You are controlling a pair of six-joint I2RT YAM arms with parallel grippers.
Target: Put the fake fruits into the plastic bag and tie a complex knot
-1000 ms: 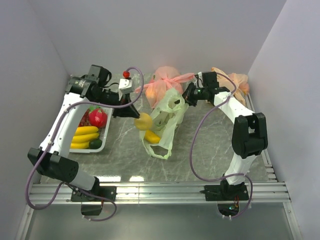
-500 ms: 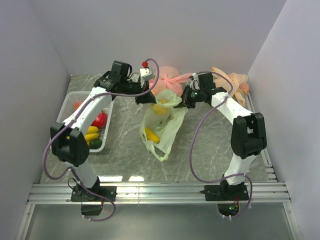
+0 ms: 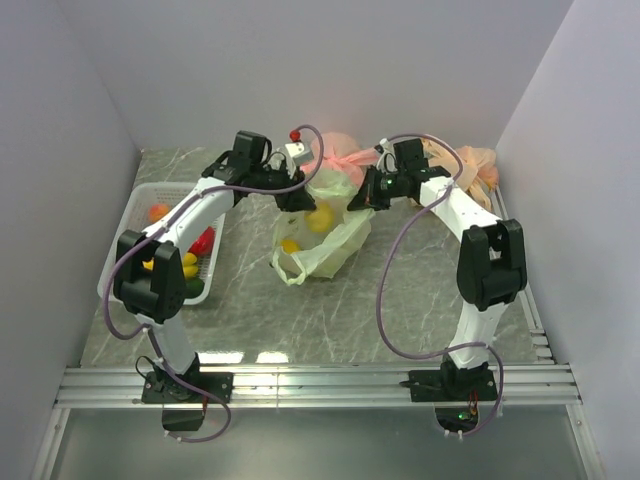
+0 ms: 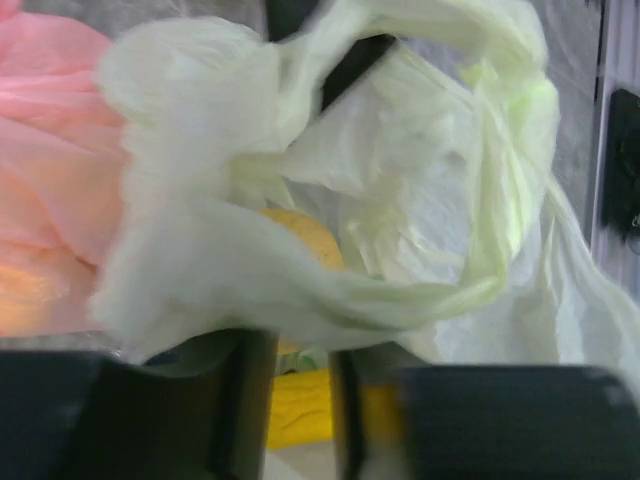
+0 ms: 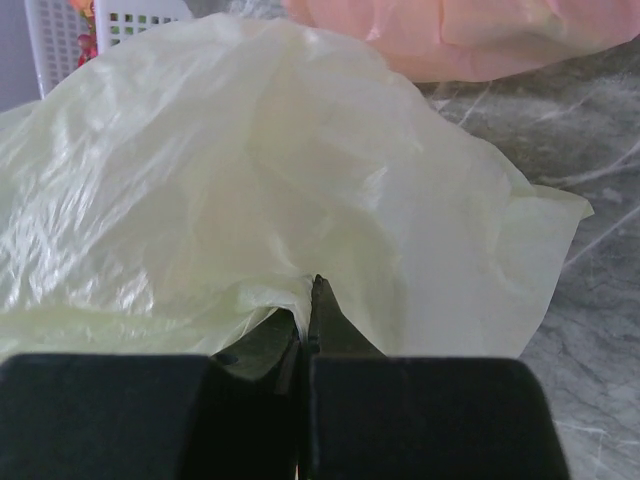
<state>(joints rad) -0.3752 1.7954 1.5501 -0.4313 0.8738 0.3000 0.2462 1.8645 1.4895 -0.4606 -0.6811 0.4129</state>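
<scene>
- The plastic bag (image 3: 325, 245) lies slumped on the bench (image 3: 410, 300) just in front of the pink bag (image 3: 340, 152). Its raised rim is close against the pink bag.
- The right end effector (image 5: 305, 335), front-right of the pink bag, is clamped fully on a fold of the green film and holds the mouth up.
- The left end effector (image 3: 297, 198), front-left of the pink bag, sits at the mouth with its jaws a little apart. We see nothing gripped between them, only yellow fruit below.
- A round orange-yellow fruit (image 4: 300, 235) and a banana (image 3: 289, 245) are inside. More fake fruits (image 3: 190, 262) wait in the basket (image 3: 135, 210), well left of the pink bag.
- We judge the main risk to be the left end effector snagging the loose film just beyond its fingertips. That would drag the bag and tip fruit out.
- The pinch on the thin film could slip, and the mouth would then collapse shut.
- The rim could catch on the pink bag's tails.
</scene>
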